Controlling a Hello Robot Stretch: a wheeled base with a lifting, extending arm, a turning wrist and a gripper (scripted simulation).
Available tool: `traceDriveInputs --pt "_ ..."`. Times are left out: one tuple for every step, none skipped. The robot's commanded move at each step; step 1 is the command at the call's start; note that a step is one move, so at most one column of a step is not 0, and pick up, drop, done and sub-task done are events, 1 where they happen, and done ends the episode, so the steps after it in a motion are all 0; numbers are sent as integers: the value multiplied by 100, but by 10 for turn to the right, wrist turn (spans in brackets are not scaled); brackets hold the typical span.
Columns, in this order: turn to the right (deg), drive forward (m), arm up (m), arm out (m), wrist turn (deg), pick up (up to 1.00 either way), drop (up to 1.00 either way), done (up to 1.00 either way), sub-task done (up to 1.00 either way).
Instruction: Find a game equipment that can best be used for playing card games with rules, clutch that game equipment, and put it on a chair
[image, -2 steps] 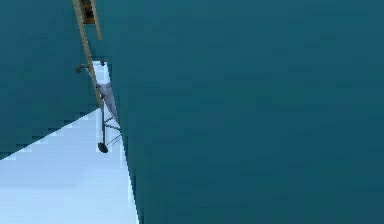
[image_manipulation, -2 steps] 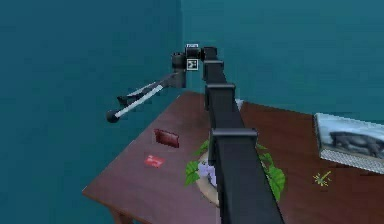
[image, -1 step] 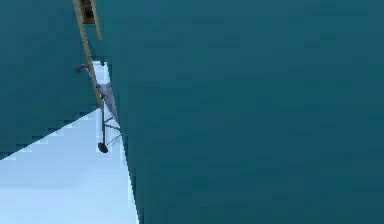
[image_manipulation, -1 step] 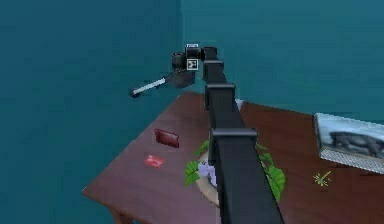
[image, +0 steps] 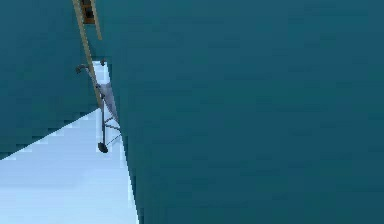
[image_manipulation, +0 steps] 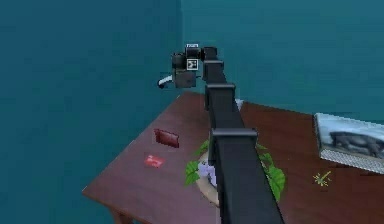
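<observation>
In the arm side view my arm (image_manipulation: 235, 140) reaches out over a dark brown table (image_manipulation: 130, 175) toward the teal wall. The gripper (image_manipulation: 166, 80) hangs beyond the table's far edge with bare wall behind its fingers, and it holds nothing. A small red box-like thing (image_manipulation: 165, 138) lies on the table below and nearer than the gripper. A second small flat red thing (image_manipulation: 153, 161) lies closer to the table's near-left edge. I cannot tell whether either is a card deck.
A green leafy plant (image_manipulation: 268, 178) sits on the table, partly behind the arm. A printed paper or book (image_manipulation: 350, 142) lies at the table's right. In the forward view, teal walls meet at a corner where a thin leaning stand (image: 100, 95) stands on pale floor (image: 60, 180).
</observation>
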Motion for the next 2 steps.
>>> traceDriveInputs --pt "0 0 -30 0 0 0 0 0 0" --pt "0 0 0 0 0 100 0 0 0"
